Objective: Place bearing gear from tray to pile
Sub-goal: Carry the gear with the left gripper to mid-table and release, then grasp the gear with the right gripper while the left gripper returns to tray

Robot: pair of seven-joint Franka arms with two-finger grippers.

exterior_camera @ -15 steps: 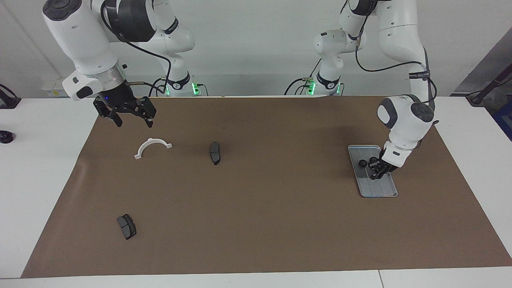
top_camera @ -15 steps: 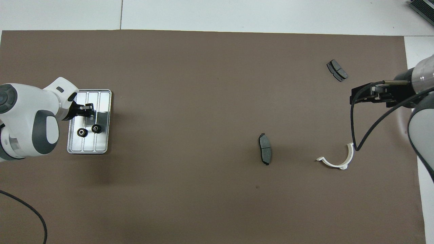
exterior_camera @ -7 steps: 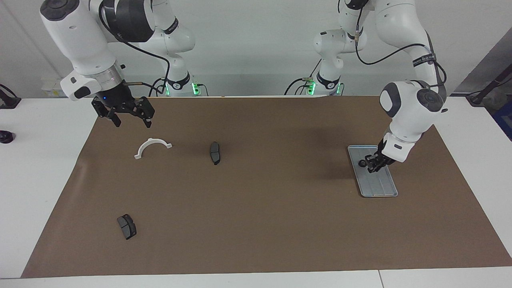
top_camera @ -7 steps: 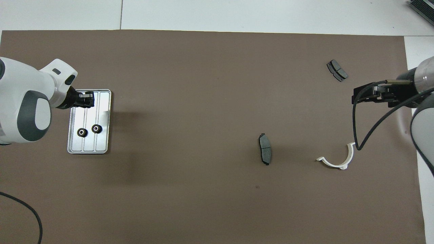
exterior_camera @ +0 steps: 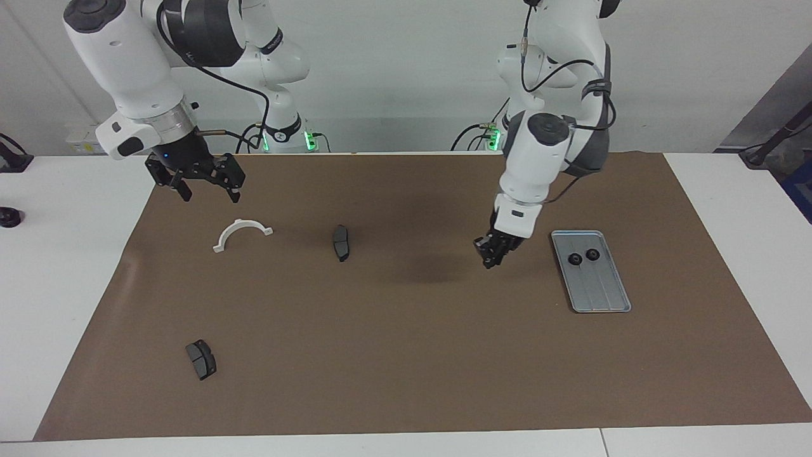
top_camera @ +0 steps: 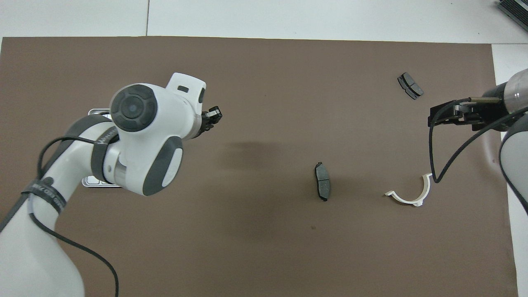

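**A:** So, where is the left gripper [exterior_camera: 491, 259]?

**B:** Just right of the facing view's middle, well above the bare brown mat [exterior_camera: 406, 355], between the tray [exterior_camera: 602, 295] and the nearer brake pad [exterior_camera: 340, 242]. Its fingertips are slightly apart. Whether a gear is pinched between them, I cannot tell.

**A:** And the gears?

**B:** Two black gears [exterior_camera: 575, 258] [exterior_camera: 592, 254] lie side by side in the tray's upper end, right of centre in that frame. No pile shows anywhere on the mat.

**A:** How should the placing go, then?

**B:** I'd choose open mat well clear of the pad and come down until nearly touching before parting the fingers. A round gear dropped from height would likely roll. Lay it flat, so later gears can sit beside it. The right gripper [exterior_camera: 208, 192] waits with its fingers spread at the upper left, above the white half-ring [exterior_camera: 241, 231].
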